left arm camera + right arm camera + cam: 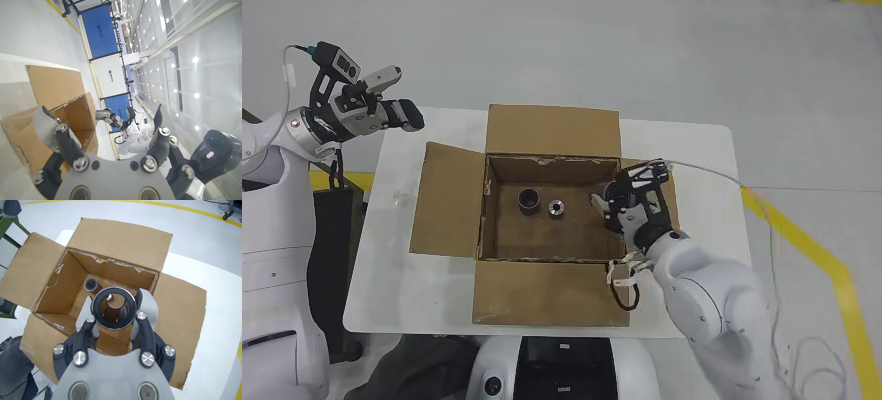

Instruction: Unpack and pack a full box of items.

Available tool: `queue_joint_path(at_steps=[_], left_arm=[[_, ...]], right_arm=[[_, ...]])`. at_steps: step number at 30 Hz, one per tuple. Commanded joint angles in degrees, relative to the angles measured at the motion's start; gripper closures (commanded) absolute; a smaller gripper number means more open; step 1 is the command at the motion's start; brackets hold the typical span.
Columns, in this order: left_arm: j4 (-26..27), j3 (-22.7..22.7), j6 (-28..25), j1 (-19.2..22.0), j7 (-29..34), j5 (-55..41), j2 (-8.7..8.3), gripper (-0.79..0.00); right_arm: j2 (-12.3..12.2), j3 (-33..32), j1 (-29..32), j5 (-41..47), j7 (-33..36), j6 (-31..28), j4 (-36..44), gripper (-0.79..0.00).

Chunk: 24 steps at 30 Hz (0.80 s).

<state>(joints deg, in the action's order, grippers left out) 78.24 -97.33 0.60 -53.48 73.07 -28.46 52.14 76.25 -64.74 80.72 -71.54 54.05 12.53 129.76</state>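
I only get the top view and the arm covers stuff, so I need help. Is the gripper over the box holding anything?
Observer: Yes. In the right wrist view the right gripper is shut on a hollow metal cylinder with a black rim.
Operator: Is it down inside yet?
Observer: No. The left wrist view shows it held up above the rim of the cardboard box, not between the walls.
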Motion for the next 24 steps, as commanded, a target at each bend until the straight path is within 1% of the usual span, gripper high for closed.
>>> queue_joint_path(at_steps=[1,3,7,11,19,24], left_arm=[[0.0,0.0,0.0,0.0,0.0,0.0,0.0,-0.785],[0.0,0.0,0.0,0.0,0.0,0.0,0.0,-0.785],[0.0,0.0,0.0,0.0,0.0,0.0,0.0,-0.785],[0.0,0.0,0.0,0.0,0.0,0.0,0.0,-0.785],[0.0,0.0,0.0,0.0,0.0,0.0,0.0,-0.785],[0.0,0.0,0.0,0.0,0.0,0.0,0.0,-0.785]], right_arm=[[-0.12,-1.19,0.99,-0.46,-0.21,0.42,0.73,0.0],[-0.22,-2.94,2.08,-0.73,-0.51,1.63,1.32,0.0],[-0.43,-5.89,3.61,-0.85,-0.47,2.39,2.13,0.0],[-0.67,-9.05,4.16,-2.82,-0.23,2.86,1.98,0.0],[-1.02,-16.16,2.91,-0.6,0.68,1.34,-0.08,0.0],[-1.25,-18.69,0.38,-0.02,2.25,-0.55,-3.97,0.0]])
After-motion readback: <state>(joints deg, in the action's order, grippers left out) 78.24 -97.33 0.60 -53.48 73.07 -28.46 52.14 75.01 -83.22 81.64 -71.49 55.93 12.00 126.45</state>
